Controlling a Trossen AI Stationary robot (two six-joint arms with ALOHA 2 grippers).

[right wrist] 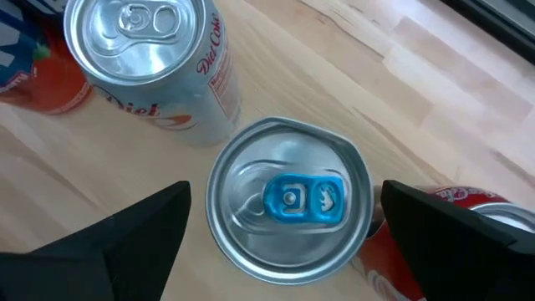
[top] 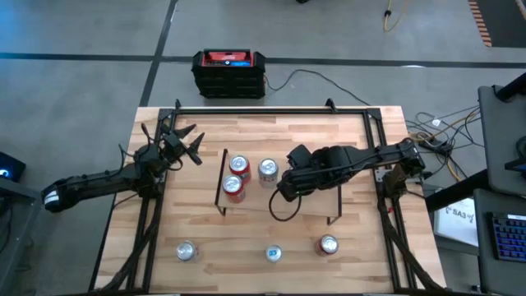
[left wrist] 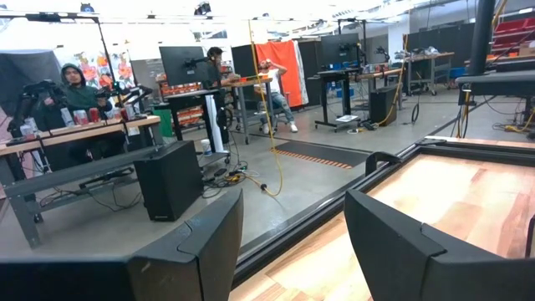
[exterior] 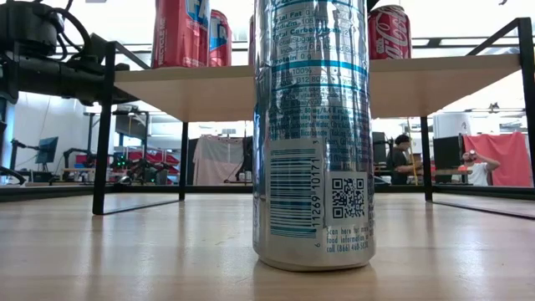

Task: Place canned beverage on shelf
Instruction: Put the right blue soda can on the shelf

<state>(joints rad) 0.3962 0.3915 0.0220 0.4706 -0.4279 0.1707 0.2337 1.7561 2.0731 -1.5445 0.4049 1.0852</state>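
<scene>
The shelf [top: 315,205] stands mid-table; the low view shows its board [exterior: 443,84] on black legs. My right gripper [top: 283,196] hovers over it, open and pointing down. Its fingers stand on either side of a silver can with a blue tab [right wrist: 288,205], with a small gap on each side. That can stands upright on the wood next to a Diet Coke can [right wrist: 142,50] and a red can [right wrist: 468,209]. Three cans [top: 239,164] show on the shelf's left part. My left gripper [top: 185,141] waits open and empty at the table's far left.
Three more cans stand near the table's front edge: silver [top: 186,251], silver-blue [top: 274,253], which fills the low view [exterior: 313,134], and red [top: 328,244]. Black frame rails [top: 271,109] run round the table. A black-and-red box [top: 229,72] sits beyond the far edge.
</scene>
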